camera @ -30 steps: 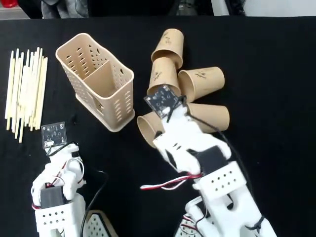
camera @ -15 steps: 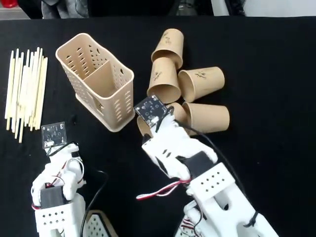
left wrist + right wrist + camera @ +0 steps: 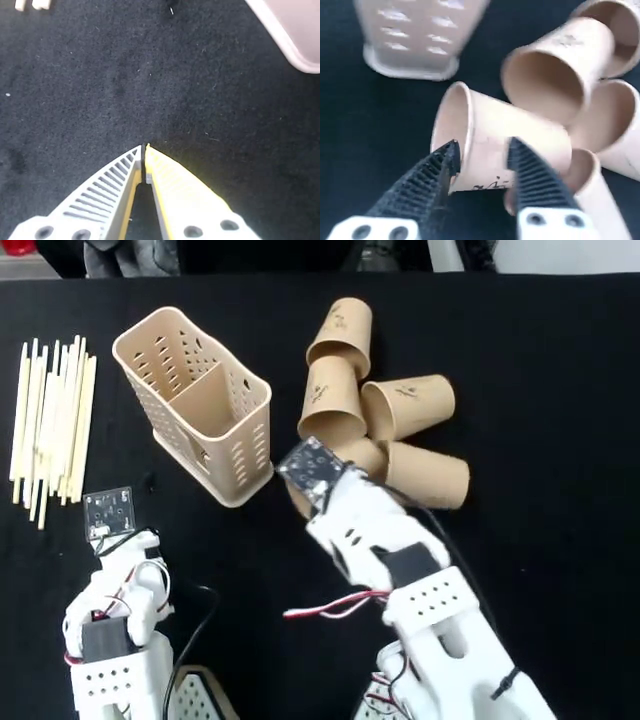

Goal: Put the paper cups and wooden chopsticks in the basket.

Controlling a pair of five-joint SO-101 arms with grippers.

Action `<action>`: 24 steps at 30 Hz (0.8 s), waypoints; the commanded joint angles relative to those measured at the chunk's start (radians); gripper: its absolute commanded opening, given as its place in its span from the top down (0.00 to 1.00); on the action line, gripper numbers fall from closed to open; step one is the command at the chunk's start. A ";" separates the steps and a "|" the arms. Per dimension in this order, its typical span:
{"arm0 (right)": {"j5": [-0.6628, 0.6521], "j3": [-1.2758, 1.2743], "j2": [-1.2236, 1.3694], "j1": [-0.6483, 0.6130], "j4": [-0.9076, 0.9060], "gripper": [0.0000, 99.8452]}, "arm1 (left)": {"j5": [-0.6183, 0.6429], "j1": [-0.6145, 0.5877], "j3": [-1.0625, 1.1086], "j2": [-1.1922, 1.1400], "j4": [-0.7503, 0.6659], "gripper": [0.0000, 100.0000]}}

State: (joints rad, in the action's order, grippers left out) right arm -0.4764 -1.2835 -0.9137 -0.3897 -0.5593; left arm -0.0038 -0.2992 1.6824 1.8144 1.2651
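Your right gripper (image 3: 483, 146) has its jaws spread astride a cup (image 3: 485, 125) lying mid-surface, just beside the basket (image 3: 240, 455), with four more cups (image 3: 405, 405) crowding it. Your left gripper (image 3: 144, 151), jaws pressed together, hangs over the surface (image 3: 100, 75). Chopsticks (image 3: 50, 410) lie by the left edge.

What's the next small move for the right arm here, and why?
Probably close the right gripper. Its fingers are open astride the nearest cup, which lies on its side: one at the mouth, the other over the outer wall. Nothing is gripped yet.
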 commanded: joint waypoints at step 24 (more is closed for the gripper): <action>-0.061 -0.105 -0.990 0.057 -0.385 0.99 | 0.008 0.010 0.016 0.002 0.005 0.97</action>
State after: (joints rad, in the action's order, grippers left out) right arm -0.5393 -1.4876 -1.7729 -0.3376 -0.8339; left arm -0.0038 -0.2992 1.6824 1.8144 1.2651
